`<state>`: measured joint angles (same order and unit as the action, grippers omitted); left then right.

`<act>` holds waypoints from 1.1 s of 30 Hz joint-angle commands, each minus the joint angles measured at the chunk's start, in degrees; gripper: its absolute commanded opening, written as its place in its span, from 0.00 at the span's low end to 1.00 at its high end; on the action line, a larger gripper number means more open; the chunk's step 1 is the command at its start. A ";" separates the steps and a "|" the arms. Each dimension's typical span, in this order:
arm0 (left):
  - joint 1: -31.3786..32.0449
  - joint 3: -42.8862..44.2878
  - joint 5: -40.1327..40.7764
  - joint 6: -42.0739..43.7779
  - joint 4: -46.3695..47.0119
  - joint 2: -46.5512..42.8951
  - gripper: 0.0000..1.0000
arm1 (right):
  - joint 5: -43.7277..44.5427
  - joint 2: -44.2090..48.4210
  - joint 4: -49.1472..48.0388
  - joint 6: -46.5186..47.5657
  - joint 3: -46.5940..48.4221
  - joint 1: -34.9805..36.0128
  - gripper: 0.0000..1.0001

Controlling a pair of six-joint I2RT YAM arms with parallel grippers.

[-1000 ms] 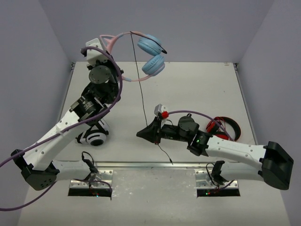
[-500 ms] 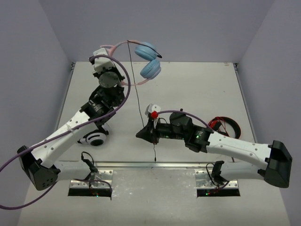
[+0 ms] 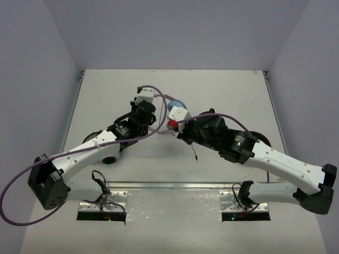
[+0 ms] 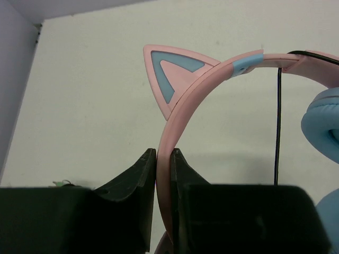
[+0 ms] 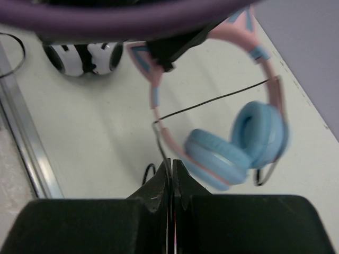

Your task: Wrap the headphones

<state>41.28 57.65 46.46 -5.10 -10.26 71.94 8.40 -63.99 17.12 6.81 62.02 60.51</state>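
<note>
Mid-table, where the two wrists nearly meet, the headphones [image 4: 197, 89] hang in the left gripper [image 4: 163, 155], clamped edge-on across the pink headband just below a cat ear; they look held clear of the table [image 3: 228, 90], blue ear cups [image 5: 233, 144] on the far side of the band from the grip. Right gripper [image 5: 171, 165] is pinched tight on the thin black cable [image 5: 212, 101], which rises from its jaws to the band and then runs taut across the headband's open span. Progress, my read: early to mid wrap. At least one strand lies across the band; turn count not readable. In the top view a loose tail with the plug [image 3: 196, 155] dangles below the right wrist, so there's slack left to wind and the end isn't tucked. Room: back half of the table is open and walls stand well off, so swing that way. Near side is tight: metal edge rail [image 5: 25, 153] close behind, black-and-white headphones [image 5: 83, 56] near the left arm, red-and-black headphones [image 3: 260, 138] tucked beside the right forearm. Main risk is the crowded wrists, plus the purple hose [image 5: 132, 18] crossing over the right wrist's view
</note>
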 commanded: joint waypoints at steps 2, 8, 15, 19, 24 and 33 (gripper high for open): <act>6.52 -3.68 -2.34 -2.28 -3.27 -2.86 0.00 | 5.57 0.79 1.34 11.90 4.86 -3.10 0.01; 14.26 -6.23 -0.76 -7.99 -8.45 -6.28 0.00 | 3.46 -0.08 -2.36 17.36 4.51 -9.71 0.01; 17.35 -7.03 -0.66 -9.75 -13.02 -16.12 0.00 | 7.14 -2.81 -6.13 18.77 2.33 -18.32 0.03; 17.43 -4.39 -4.00 -8.61 -16.80 -18.15 0.00 | 7.34 -2.29 -11.41 18.16 0.30 -21.22 0.14; 17.35 -3.86 -10.06 -5.36 -18.21 -21.32 0.00 | -2.41 -1.84 -12.29 11.40 0.82 -26.58 0.05; 17.43 -1.93 -22.19 -1.32 -16.89 -25.10 0.00 | -6.63 -7.46 -12.38 8.49 2.40 -30.09 0.02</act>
<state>58.06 52.23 33.28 -9.50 -28.08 49.30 1.43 -69.67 10.87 17.74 62.04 34.11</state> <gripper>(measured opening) 0.119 0.020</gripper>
